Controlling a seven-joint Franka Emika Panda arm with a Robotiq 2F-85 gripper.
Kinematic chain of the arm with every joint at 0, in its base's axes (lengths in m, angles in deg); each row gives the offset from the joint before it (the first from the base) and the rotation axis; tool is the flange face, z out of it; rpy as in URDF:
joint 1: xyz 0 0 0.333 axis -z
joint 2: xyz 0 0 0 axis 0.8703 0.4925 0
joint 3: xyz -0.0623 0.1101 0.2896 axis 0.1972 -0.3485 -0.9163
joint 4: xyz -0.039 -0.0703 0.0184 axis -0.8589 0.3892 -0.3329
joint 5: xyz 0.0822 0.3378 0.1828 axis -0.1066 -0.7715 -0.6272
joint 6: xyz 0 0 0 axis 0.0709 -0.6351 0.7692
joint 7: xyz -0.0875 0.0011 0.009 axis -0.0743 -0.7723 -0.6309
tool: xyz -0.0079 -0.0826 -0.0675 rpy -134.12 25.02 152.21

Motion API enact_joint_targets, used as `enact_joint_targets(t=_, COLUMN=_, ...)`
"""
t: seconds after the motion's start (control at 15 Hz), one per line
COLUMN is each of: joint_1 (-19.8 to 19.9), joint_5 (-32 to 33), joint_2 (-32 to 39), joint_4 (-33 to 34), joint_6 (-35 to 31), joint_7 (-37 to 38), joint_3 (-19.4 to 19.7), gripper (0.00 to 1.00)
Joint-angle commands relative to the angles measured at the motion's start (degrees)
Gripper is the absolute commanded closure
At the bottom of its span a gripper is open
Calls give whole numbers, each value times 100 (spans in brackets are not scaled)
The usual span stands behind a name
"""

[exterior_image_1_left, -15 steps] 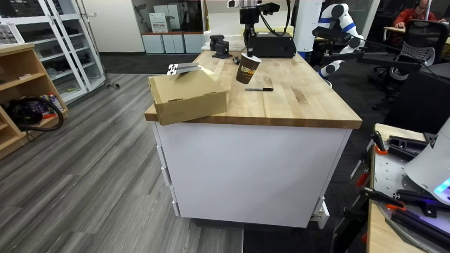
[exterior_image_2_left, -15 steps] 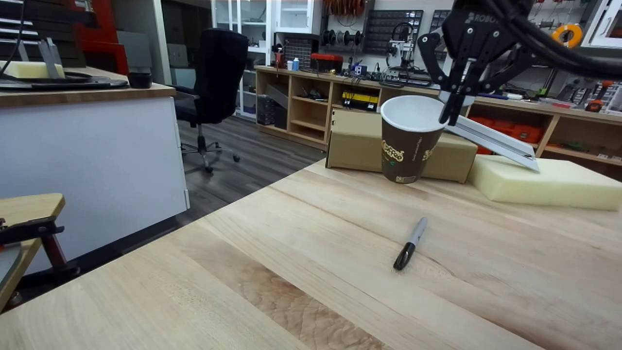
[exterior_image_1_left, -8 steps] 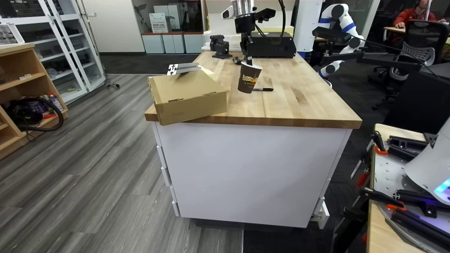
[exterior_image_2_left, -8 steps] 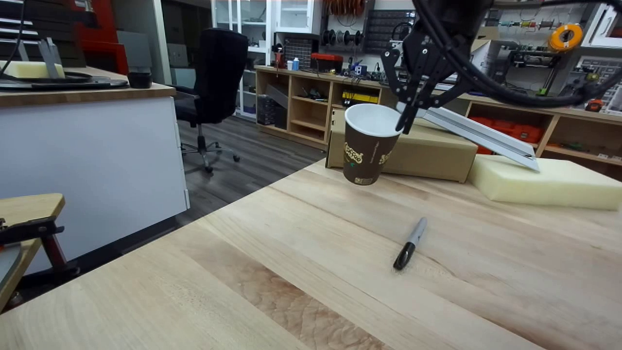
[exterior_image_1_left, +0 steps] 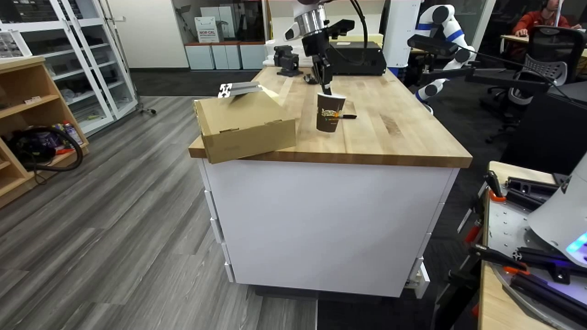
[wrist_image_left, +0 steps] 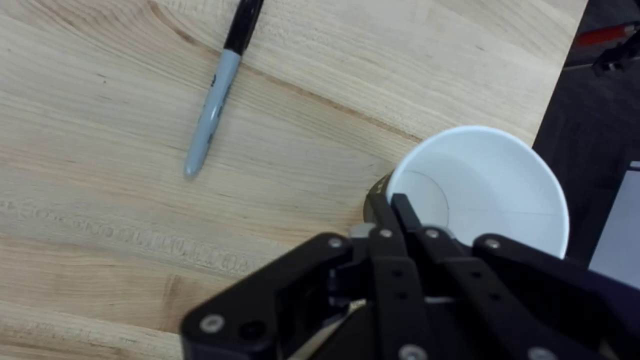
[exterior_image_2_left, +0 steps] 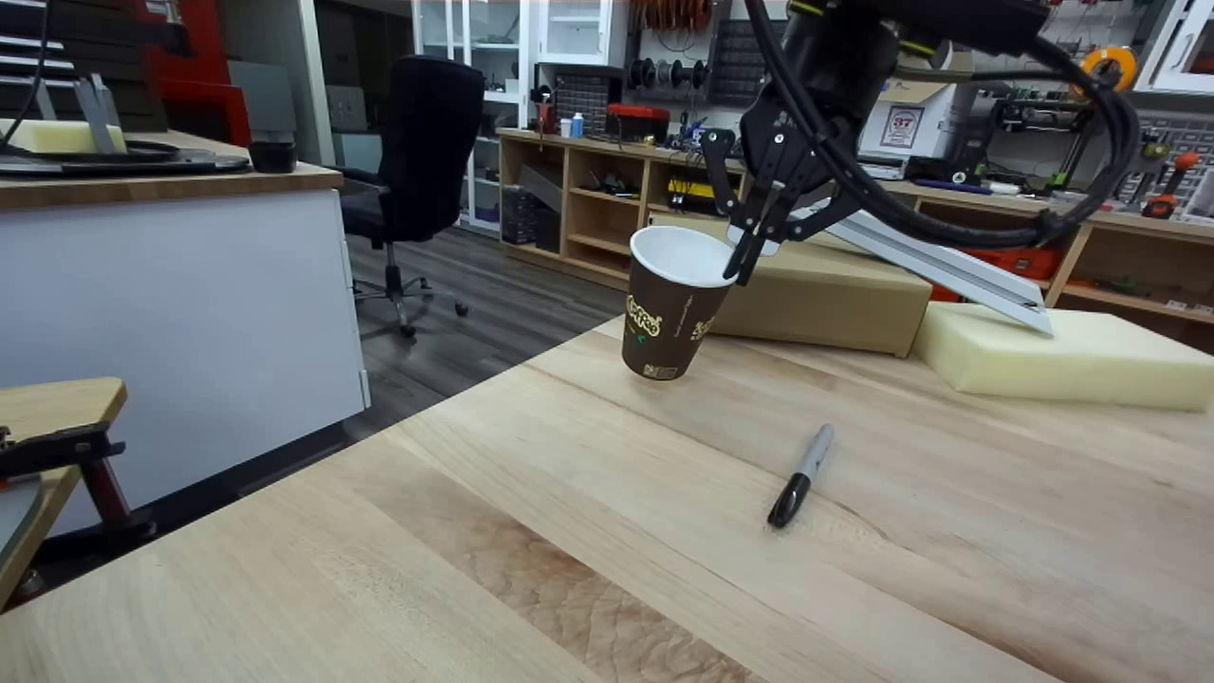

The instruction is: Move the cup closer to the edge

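Observation:
The brown cup with a white inside and pale rim (exterior_image_1_left: 327, 117) shows in both exterior views, also here (exterior_image_2_left: 666, 323), and in the wrist view (wrist_image_left: 490, 185). My gripper (wrist_image_left: 391, 202) is shut on the cup's rim, one finger inside and one outside; its fingers also show in both exterior views (exterior_image_1_left: 327, 90) (exterior_image_2_left: 743, 261). The cup hangs nearly upright, slightly tilted, over the wooden tabletop; I cannot tell whether its base touches. The tabletop's edge (exterior_image_1_left: 367, 159) runs in front of the cup, and beside it in the wrist view (wrist_image_left: 554, 100).
A marker (exterior_image_2_left: 802, 474) lies on the tabletop near the cup. A cardboard box (exterior_image_1_left: 250, 137) overhangs the table's corner, with a metal bar (exterior_image_2_left: 948, 266) above it and a foam block (exterior_image_2_left: 1062, 356) beside it. A black vise (exterior_image_1_left: 288, 62) stands farther back.
My gripper has carried the cup toward the table's edge and lower. The cup was more tilted in an exterior view before and stands nearer upright now. The arm leans more.

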Motion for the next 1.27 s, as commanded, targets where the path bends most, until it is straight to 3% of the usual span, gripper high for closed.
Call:
enact_joint_targets(t=0.0, joint_1=-101, joint_5=291, joint_2=76, joint_4=296, joint_6=391, joint_7=-22, joint_3=61, gripper=71)
enact_joint_targets(t=0.4, joint_1=-26, joint_5=364, joint_2=-236, joint_4=284, joint_6=248, joint_7=-258, joint_3=16, gripper=33)
enact_joint_targets(t=0.73, joint_1=-34, joint_5=522, joint_2=-848, joint_4=-60, joint_6=-583, joint_7=-508, joint_3=58, gripper=2)
enact_joint_targets(t=0.8, joint_1=-50, joint_5=395, joint_2=-408, joint_4=366, joint_6=-214, joint_7=-403, joint_3=58, gripper=19)
enact_joint_targets(t=1.0, joint_1=-49, joint_5=401, joint_2=-629, joint_4=300, joint_6=-357, joint_7=-454, joint_3=69, gripper=2)
enact_joint_targets(t=1.2, joint_1=-48, joint_5=402, joint_2=-637, joint_4=251, joint_6=-385, joint_7=-461, joint_3=70, gripper=1)
